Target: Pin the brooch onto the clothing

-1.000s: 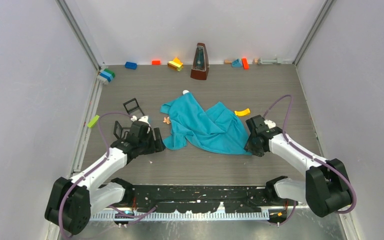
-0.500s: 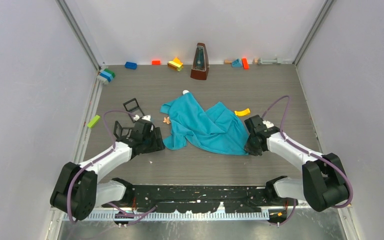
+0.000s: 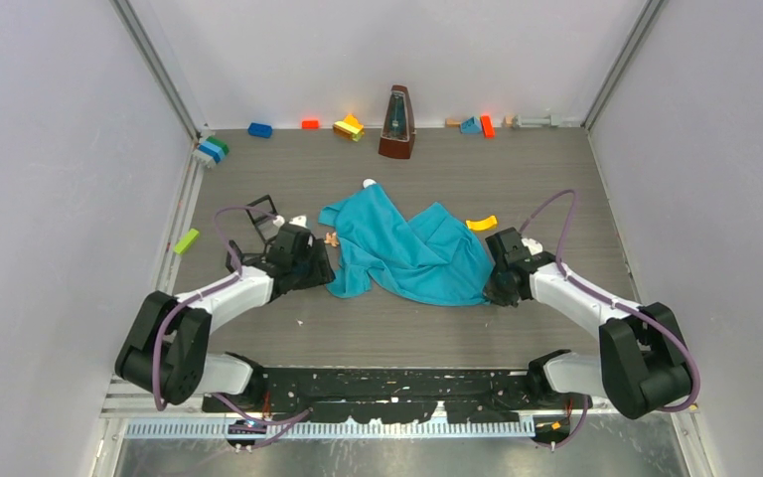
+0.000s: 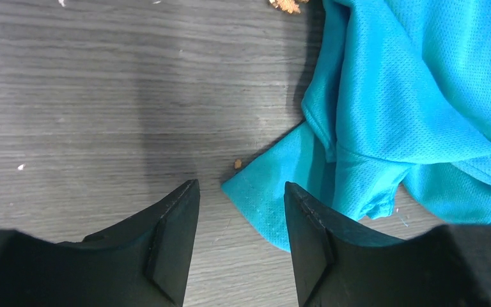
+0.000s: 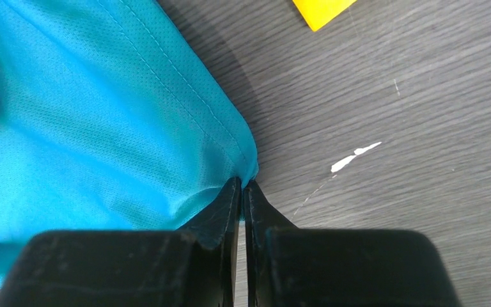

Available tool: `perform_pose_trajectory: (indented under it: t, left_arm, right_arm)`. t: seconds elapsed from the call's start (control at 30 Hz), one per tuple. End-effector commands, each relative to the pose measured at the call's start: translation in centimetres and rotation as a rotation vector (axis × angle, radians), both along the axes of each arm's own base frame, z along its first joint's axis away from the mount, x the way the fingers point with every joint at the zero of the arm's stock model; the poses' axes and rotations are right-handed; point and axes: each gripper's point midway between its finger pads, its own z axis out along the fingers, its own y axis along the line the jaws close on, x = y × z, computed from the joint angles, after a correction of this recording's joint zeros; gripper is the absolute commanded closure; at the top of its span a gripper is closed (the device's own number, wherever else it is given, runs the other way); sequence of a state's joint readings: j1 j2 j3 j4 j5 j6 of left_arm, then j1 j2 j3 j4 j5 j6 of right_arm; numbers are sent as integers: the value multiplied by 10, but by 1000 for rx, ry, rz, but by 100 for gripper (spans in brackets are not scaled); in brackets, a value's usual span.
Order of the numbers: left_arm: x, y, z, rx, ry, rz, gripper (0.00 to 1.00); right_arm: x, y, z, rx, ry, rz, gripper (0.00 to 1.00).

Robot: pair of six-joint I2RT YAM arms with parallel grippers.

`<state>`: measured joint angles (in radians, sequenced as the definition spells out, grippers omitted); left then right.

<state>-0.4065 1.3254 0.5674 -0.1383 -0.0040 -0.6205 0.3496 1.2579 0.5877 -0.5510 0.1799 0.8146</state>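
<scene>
- The teal T-shirt (image 3: 407, 253) lay crumpled in the middle of the bench (image 3: 556, 169).
- The right hand (image 5: 243, 187) was clamped on its near right corner.
- The left hand (image 4: 241, 188) stood open and empty at its near left corner.
- A small brooch (image 3: 331, 238) lay just beside its left edge.

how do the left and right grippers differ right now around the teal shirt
The left gripper has its jaws apart; the right gripper's are pressed together. The left gripper holds nothing, a corner of the T-shirt lying loose between its fingertips; the right gripper pinches a hemmed corner. The left gripper is at the shirt's left side, the right gripper at its right. Both sit low at a fabric corner.
</scene>
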Motion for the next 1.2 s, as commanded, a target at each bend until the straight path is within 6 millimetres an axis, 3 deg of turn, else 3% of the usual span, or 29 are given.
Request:
perform_pose_trajectory:
  t: [0.0, 0.33, 0.43, 0.93, 1.03, 1.17]
  left_arm:
    - [1, -3, -8, 53, 8, -22, 46]
    - [-16, 4, -34, 270, 104, -33, 51]
    - [-19, 6, -38, 323, 123, -28, 56]
    - [-48, 13, -31, 417, 172, -14, 56]
    - [-53, 12, -33, 401, 183, -15, 60]
    - [-62, 10, -40, 371, 207, -22, 81]
  right_arm:
    - [-10, -3, -18, -7, 45, -10, 91]
    - [-8, -1, -19, 3, 37, -7, 92]
    - [-8, 0, -18, 10, 31, -5, 92]
    - [-4, 4, -12, 36, -3, 11, 93]
    - [-5, 4, -13, 34, -4, 13, 93]
    - [-4, 5, -15, 39, -7, 14, 95]
